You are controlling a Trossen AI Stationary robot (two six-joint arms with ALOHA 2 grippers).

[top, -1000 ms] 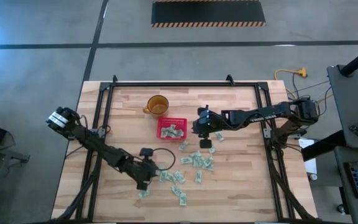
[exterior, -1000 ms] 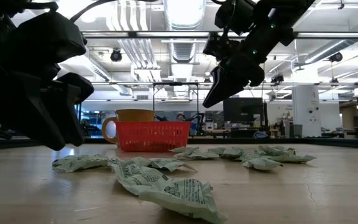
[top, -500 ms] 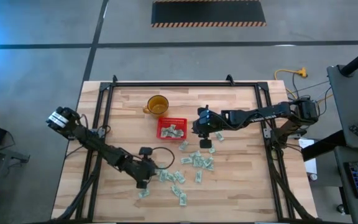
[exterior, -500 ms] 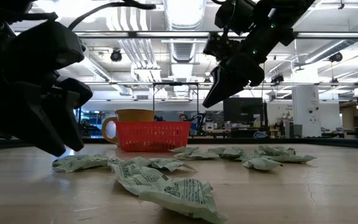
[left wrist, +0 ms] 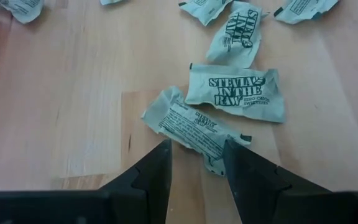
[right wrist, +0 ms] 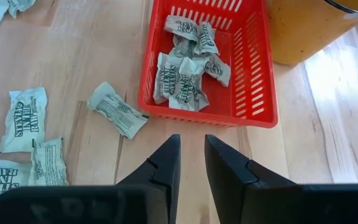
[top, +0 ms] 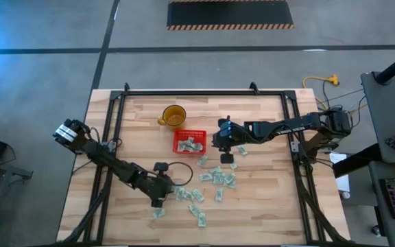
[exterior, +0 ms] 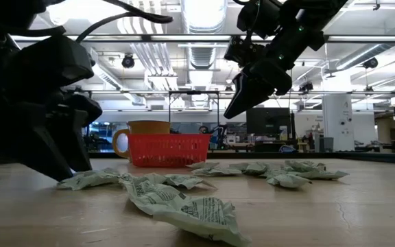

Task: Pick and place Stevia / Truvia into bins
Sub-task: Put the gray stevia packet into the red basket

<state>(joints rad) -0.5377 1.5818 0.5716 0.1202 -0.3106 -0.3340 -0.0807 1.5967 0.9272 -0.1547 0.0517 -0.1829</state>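
A: What changed?
B: The left gripper (left wrist: 196,146) has dropped to the bench (left wrist: 55,93). Its fingers are part open, astride the end of a sachet (left wrist: 194,127), not gripping yet. A pick looks about to start.
A: Right?
B: The right gripper (right wrist: 191,140) has barely moved. It hangs beside the basket (right wrist: 207,118), fingers narrower, empty.
A: Where's the rest?
B: Several packets (right wrist: 182,78) are in the basket, and a loose pile (top: 214,180) is on the bench.
A: Text?
B: The next sachet (left wrist: 235,93) reads "STEVIA IN THE RAW". Small print unreadable.

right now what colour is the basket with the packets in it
Red, with slotted sides; clearest in the right wrist view.
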